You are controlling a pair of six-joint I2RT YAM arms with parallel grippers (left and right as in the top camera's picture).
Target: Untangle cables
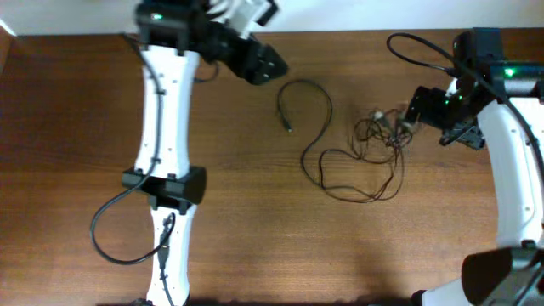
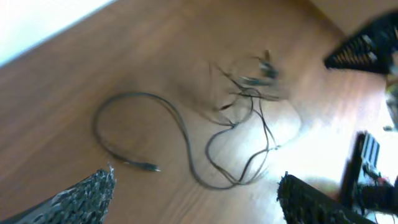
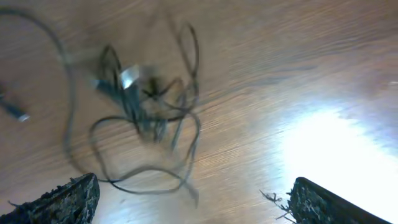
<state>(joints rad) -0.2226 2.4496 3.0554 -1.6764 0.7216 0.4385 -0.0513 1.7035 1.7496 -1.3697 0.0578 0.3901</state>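
Observation:
The cables [image 1: 374,140] lie on the wooden table right of centre: a small knotted bundle with plugs, plus a long loose strand [image 1: 319,119] curling left to a plug end [image 1: 287,127]. They also show in the left wrist view [image 2: 242,106] and the right wrist view [image 3: 146,102]. My left gripper [image 1: 265,64] is open and empty at the far edge, left of the loose strand. Its fingers frame the cables in its own view [image 2: 196,199]. My right gripper [image 1: 416,109] is open and empty, just right of the knot, above the table [image 3: 193,202].
Thicker black robot cables loop beside the left arm [image 1: 110,229] and above the right arm [image 1: 416,47]. The table's far edge [image 1: 340,32] runs along the top. Bright glare lies on the wood in the right wrist view [image 3: 336,149].

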